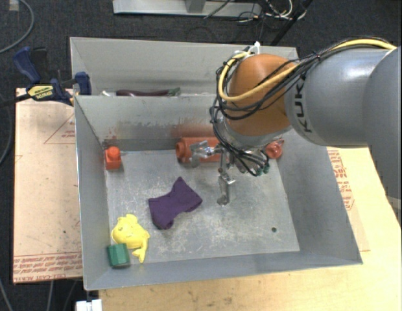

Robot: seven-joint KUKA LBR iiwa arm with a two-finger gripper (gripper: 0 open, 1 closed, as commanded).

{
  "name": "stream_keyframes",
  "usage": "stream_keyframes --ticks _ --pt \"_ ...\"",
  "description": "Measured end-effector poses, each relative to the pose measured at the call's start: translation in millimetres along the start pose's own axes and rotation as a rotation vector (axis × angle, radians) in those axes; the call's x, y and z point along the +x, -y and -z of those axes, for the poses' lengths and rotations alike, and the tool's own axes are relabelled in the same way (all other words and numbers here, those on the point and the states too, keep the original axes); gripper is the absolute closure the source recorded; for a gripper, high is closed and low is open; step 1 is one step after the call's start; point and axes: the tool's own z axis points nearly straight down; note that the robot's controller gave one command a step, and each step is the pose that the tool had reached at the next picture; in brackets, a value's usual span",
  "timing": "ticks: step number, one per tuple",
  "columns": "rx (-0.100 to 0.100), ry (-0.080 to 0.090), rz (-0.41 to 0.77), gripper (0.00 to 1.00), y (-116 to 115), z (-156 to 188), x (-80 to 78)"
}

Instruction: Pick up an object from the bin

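— While the gripper [224,196] is hung just right of the purple cloth [175,203], mid-floor of the bin [253,232], are the jaws spread?
— Yes, spread apart, nothing pinched; the cloth is not touched.

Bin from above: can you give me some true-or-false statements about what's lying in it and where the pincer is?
A purple cloth lies on the floor of the bin. True.
The pincer holds the cloth. False: it hangs beside it, apart, on the view's right.
The yellow toy lies by the far wall. False: it lies in the near corner on the view's left.
A green block touches the toy. True.
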Motion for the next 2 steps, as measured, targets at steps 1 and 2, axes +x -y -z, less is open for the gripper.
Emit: stream_keyframes --ticks 1,2 --pt "-0.001 -0.001 0.121 0.00 -53.7 -14.4 13.9" --pt "-0.001 0.004 0.605 1.00 -76.8 -49.8 -12.5"
